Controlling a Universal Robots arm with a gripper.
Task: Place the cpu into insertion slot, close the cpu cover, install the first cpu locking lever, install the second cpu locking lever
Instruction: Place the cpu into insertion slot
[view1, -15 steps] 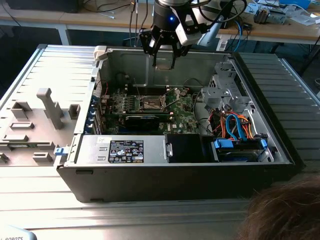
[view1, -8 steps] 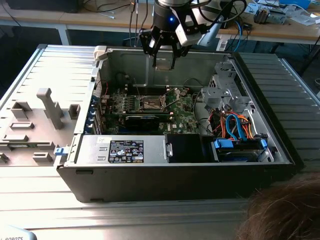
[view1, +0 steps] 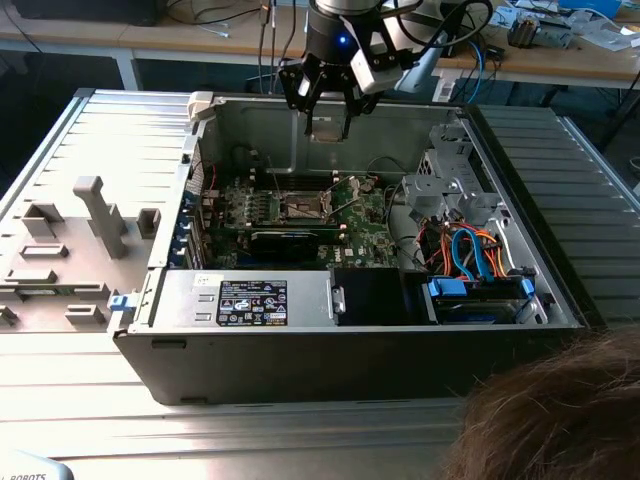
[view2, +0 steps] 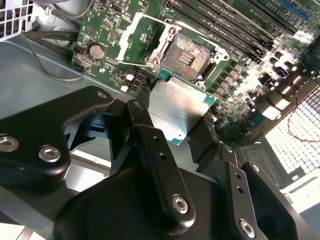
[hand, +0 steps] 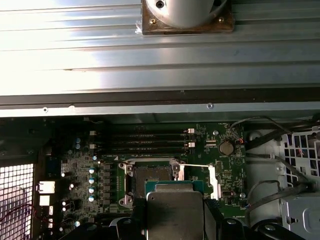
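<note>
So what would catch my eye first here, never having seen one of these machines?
Probably the open computer case, with its green motherboard laid bare inside. Above it hangs the arm, its black jaws shut on the cpu, a small silver square. In the second wrist view, just beyond the chip, sits the empty insertion slot, with the cpu cover flipped open beside it.

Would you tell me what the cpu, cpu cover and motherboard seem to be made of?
The cpu: dull silver-grey metal top, going by its soft sheen. The cpu cover: thin bright metal, likely steel; it glints. The motherboard: green lacquered board, probably fibreglass.
</note>
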